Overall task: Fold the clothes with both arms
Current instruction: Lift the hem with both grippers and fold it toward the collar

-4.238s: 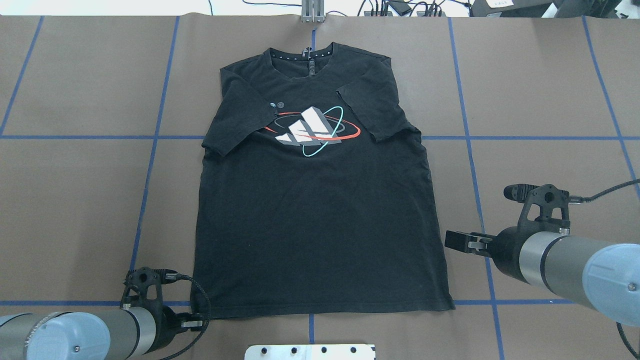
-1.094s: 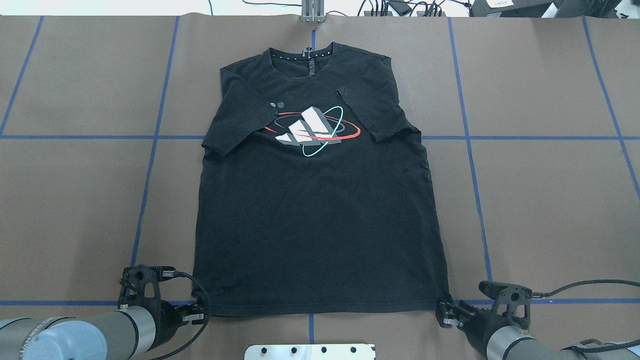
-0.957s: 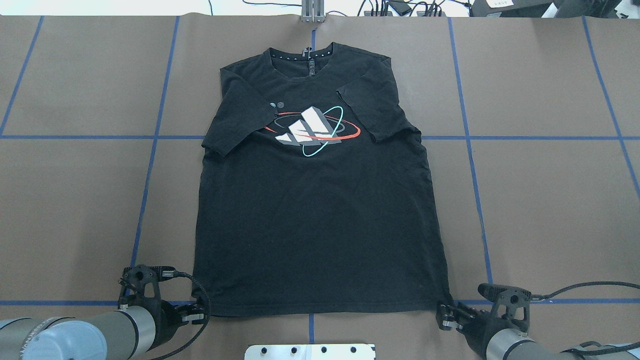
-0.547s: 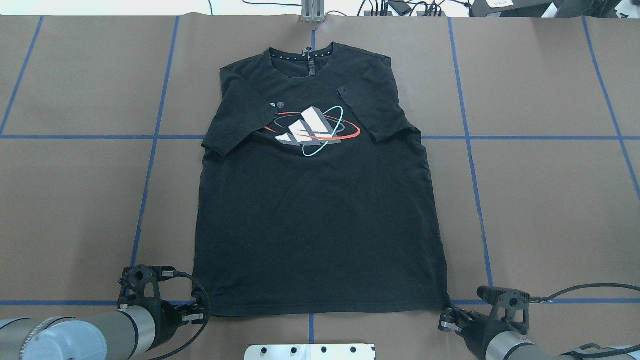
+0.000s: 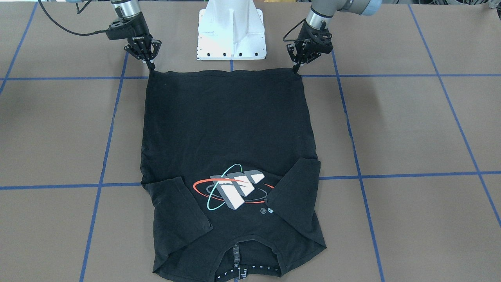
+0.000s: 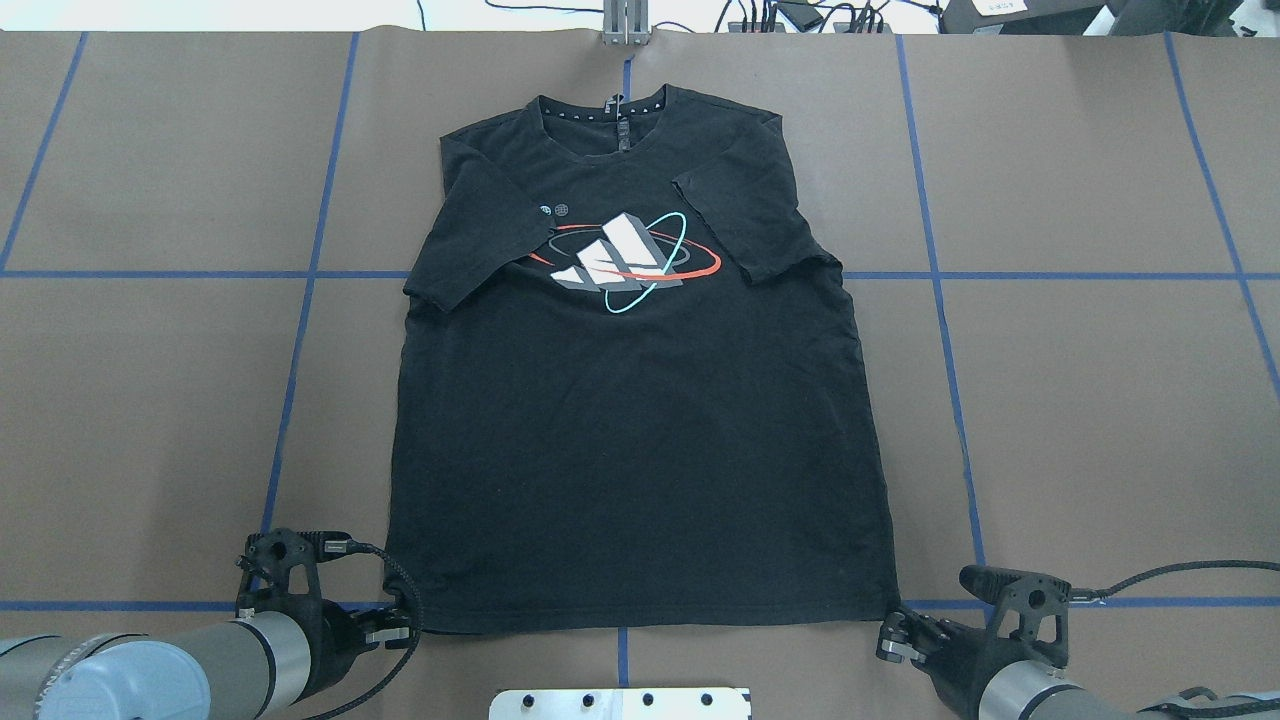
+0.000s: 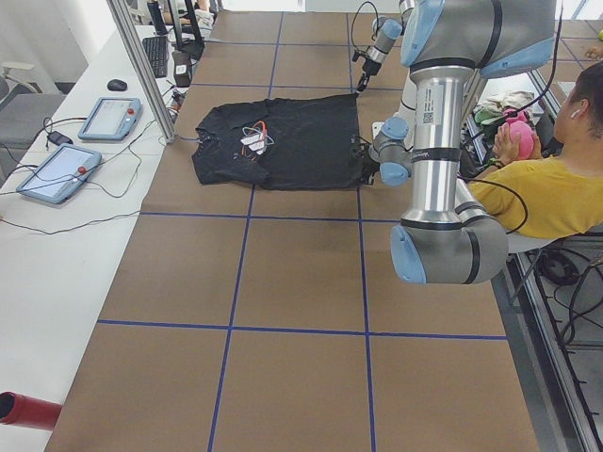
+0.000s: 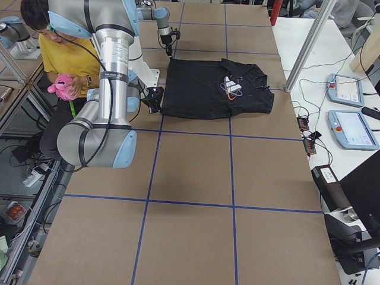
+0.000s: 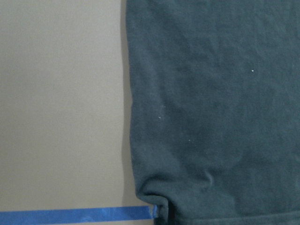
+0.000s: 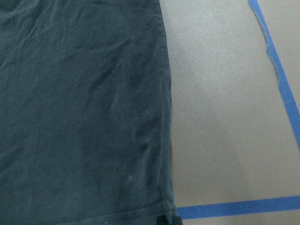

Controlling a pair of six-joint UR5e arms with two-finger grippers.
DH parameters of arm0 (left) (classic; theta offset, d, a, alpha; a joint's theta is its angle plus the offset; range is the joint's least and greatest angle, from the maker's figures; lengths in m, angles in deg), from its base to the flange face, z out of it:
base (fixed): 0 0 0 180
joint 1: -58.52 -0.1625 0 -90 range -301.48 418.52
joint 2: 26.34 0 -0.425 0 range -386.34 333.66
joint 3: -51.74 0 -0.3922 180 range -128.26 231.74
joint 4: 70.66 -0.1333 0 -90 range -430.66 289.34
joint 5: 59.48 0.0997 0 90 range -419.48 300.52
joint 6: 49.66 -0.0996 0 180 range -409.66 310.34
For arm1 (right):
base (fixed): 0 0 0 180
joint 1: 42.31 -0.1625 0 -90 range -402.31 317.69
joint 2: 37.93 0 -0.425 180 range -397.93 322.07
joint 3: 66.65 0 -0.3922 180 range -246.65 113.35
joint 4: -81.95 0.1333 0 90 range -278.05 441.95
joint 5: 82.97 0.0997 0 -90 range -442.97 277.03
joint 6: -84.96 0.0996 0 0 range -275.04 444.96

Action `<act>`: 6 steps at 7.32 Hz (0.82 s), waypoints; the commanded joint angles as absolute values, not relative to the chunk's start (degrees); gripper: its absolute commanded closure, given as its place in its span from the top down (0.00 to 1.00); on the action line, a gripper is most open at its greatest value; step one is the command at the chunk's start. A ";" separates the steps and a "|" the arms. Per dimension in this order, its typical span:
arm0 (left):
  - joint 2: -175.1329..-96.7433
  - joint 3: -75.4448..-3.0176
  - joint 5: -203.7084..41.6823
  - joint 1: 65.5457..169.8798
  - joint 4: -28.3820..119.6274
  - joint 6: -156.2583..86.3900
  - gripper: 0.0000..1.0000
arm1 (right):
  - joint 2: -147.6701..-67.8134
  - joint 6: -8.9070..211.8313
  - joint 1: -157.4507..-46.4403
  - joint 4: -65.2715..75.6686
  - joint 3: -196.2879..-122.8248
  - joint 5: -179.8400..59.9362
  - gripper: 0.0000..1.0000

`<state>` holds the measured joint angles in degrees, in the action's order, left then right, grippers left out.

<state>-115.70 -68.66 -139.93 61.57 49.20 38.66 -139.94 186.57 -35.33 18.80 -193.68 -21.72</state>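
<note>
Brown table (image 5: 411,125) with blue tape (image 5: 391,175) grid; the T-shirt (image 5: 227,121) lay flat, graphic (image 5: 235,188) up, sleeves (image 5: 178,211) tucked in. My right gripper (image 5: 150,67) had just swung down to its hem corner and pinched it; my left gripper (image 5: 296,69) already pinched the other. The fold could begin, I judged.

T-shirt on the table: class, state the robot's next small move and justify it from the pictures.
Probably lift both hem corners slightly, together. The T-shirt lies flat with its sleeves folded in, and the left hand and right hand each look pinched on a near hem corner resting on the table.
</note>
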 commanded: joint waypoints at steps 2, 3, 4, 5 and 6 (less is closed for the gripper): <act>-115.63 -78.30 -146.98 66.05 42.51 32.81 0.00 | -140.24 186.48 -37.89 9.36 -206.90 -19.09 0.00; -115.81 -80.95 -150.67 69.90 40.46 29.38 0.00 | -139.54 186.04 -42.53 6.56 -209.10 -13.33 0.00; -115.90 -83.41 -154.28 73.07 38.44 26.91 0.00 | -139.19 185.25 -46.93 1.58 -212.69 -6.84 0.00; -115.99 -87.18 -158.75 75.72 34.41 25.76 0.00 | -139.27 182.37 -48.02 -3.35 -218.64 -2.77 0.00; -116.08 -90.78 -162.62 77.66 31.07 24.88 0.00 | -139.45 181.82 -47.85 -8.36 -223.49 1.10 0.00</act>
<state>-115.96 -86.31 -157.55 74.72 35.35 26.41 -139.36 183.32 -46.87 -2.07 -217.17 -4.29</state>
